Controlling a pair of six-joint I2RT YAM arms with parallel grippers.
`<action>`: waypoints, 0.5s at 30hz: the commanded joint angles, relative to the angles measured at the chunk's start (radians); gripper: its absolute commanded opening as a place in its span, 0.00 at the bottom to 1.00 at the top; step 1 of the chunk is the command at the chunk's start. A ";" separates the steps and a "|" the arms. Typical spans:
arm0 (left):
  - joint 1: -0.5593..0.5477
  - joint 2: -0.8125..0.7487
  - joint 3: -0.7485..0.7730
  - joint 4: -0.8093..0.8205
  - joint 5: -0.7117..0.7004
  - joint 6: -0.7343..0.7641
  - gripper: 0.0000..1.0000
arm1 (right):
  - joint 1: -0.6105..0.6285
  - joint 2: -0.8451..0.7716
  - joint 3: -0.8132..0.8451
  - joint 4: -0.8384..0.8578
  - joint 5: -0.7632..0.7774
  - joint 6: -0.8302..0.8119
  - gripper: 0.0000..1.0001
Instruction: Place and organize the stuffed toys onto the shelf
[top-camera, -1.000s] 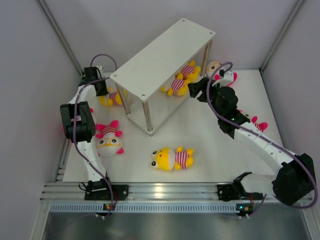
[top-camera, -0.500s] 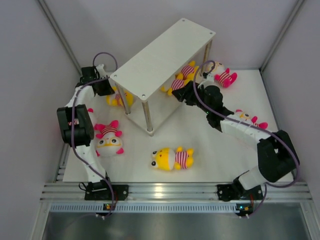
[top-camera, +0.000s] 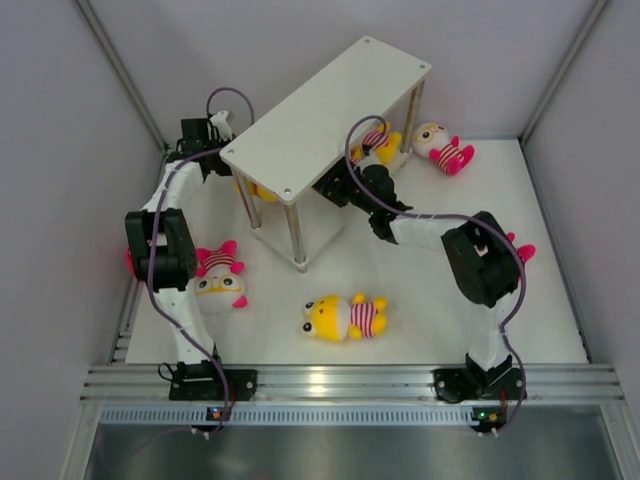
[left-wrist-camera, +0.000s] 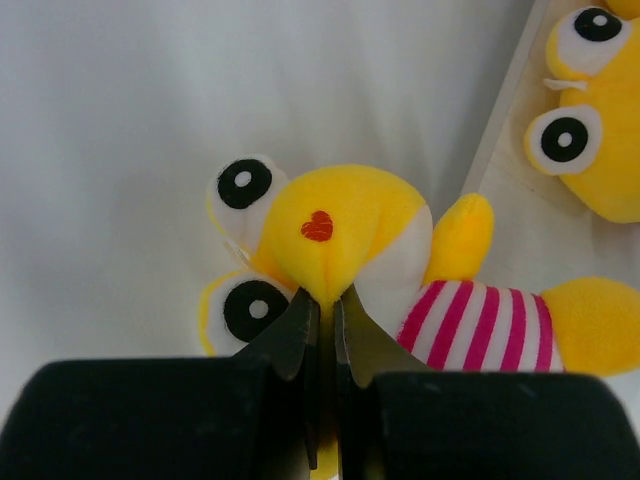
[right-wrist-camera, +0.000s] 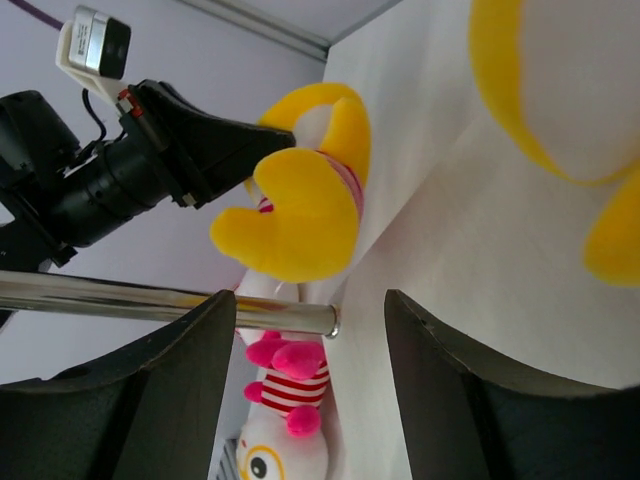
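Both low at the shelf (top-camera: 330, 110): left gripper (left-wrist-camera: 322, 300) clamped on a yellow toy (left-wrist-camera: 345, 225), right gripper (right-wrist-camera: 310, 300) with fingers spread apart.

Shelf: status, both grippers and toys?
Left gripper shut on yellow toy at shelf lower board. Right gripper open, empty, inside shelf. Front toy, pink-limbed toy lie on table.
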 joint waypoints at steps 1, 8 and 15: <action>-0.003 0.030 0.056 0.025 0.046 -0.035 0.00 | 0.054 0.047 0.123 0.052 0.014 0.055 0.62; -0.004 0.036 0.059 0.030 0.074 -0.048 0.00 | 0.096 0.185 0.281 -0.082 0.097 0.126 0.67; -0.004 0.032 0.061 0.030 0.084 -0.053 0.00 | 0.126 0.259 0.329 -0.145 0.160 0.185 0.72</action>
